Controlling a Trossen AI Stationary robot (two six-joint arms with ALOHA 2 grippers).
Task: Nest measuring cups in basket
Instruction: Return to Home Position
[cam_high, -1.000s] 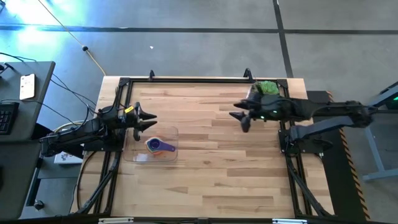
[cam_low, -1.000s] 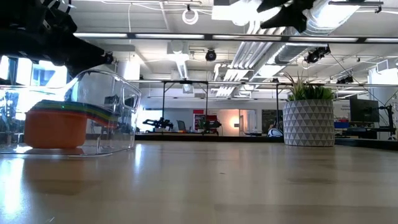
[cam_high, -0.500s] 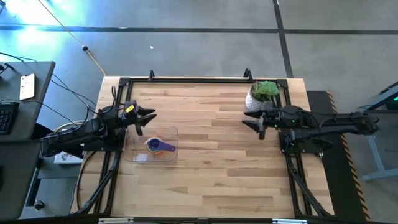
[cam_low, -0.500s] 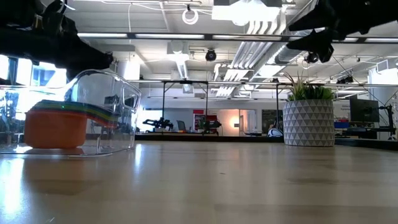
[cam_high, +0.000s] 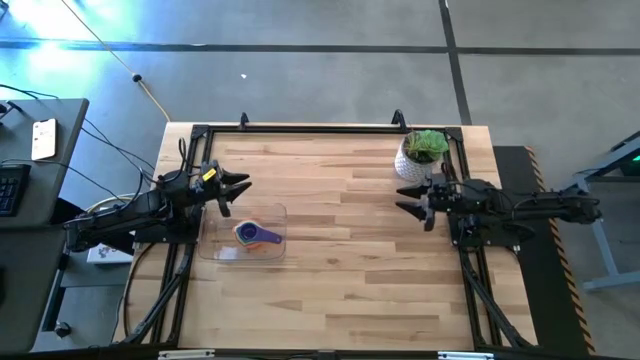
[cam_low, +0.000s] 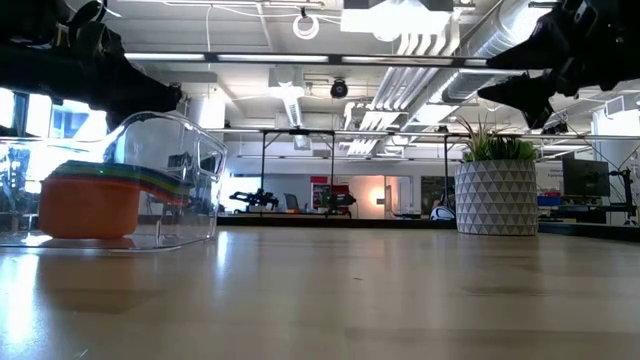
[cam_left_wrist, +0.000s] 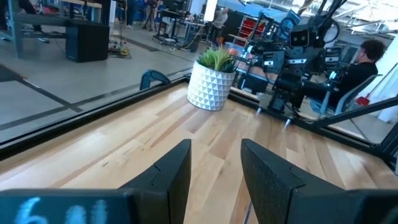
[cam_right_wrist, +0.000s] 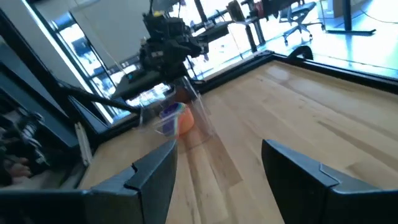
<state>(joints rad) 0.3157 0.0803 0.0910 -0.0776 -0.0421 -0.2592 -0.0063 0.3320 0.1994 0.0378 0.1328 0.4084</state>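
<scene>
The measuring cups (cam_high: 257, 235) sit nested in one stack, purple on top and orange at the bottom (cam_low: 88, 205), inside the clear basket (cam_high: 225, 246), which stands on the table's left side. My left gripper (cam_high: 243, 192) hovers open above the basket's far edge, pointing level toward the table's right. My right gripper (cam_high: 404, 199) is open at the table's right edge, just in front of the plant pot, pointing level toward the left. Neither holds anything. In the right wrist view the stack (cam_right_wrist: 175, 118) shows across the table.
A white patterned pot with a green plant (cam_high: 421, 152) stands at the far right corner, close behind my right gripper. A black frame (cam_high: 300, 126) runs along the table's far edge and sides. The table's wooden middle (cam_high: 340, 250) lies between the arms.
My right gripper has drawn back toward the table's right edge and sunk lower, uncovering the plant pot in the high view. It stays open. My left gripper has stayed in place and turned a little. The cups and basket have not moved.
</scene>
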